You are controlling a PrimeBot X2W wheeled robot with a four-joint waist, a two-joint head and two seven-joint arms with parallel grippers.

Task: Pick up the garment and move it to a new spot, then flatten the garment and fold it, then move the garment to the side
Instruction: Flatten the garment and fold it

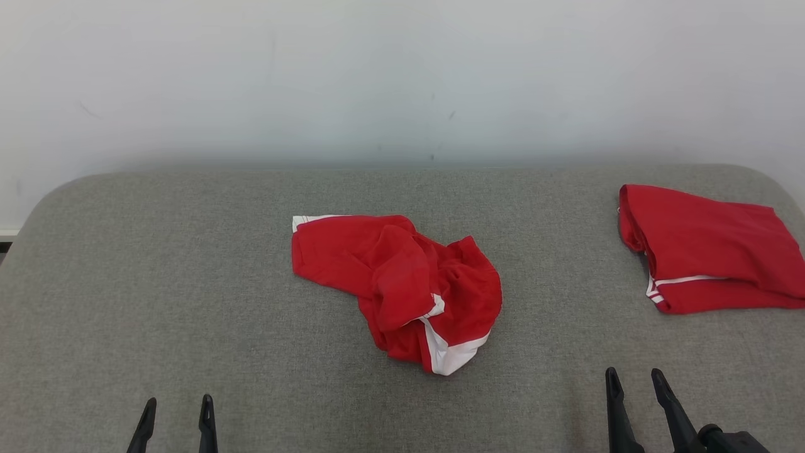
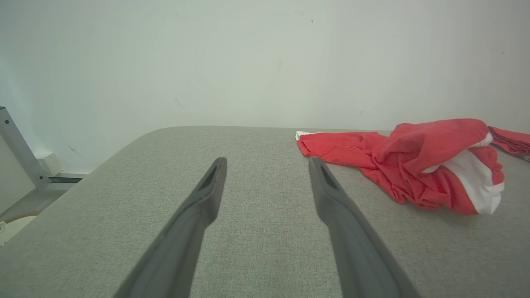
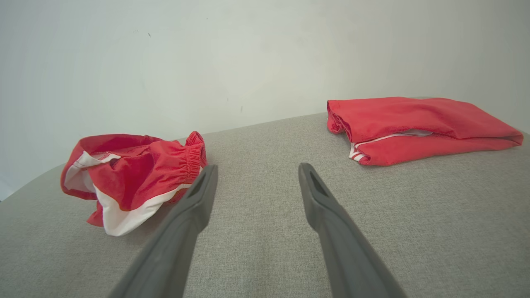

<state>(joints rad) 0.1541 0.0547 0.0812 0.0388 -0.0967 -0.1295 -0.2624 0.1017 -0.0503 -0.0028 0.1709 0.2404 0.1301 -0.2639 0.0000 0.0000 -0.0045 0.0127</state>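
**Nothing grasped yet**

At the near edge of the grey padded worktop [image 1: 188, 296], the left pincer [image 1: 178, 398] sits toward the left corner and the right pincer [image 1: 632, 371] toward the right corner. Each is released, its two dark fingers spread apart with nothing between them and bare fabric beyond the tips. At the middle of the worktop lies the crumpled red garment [image 1: 402, 283], bunched in a heap with white trim showing and a gathered elastic band turned up. Neither pincer touches it. Farther back, by the worktop's far right corner, a folded red garment [image 1: 710, 245] lies flat, thin white stripes at its edge. Behind the worktop's far edge stands a pale wall [image 1: 402, 75].
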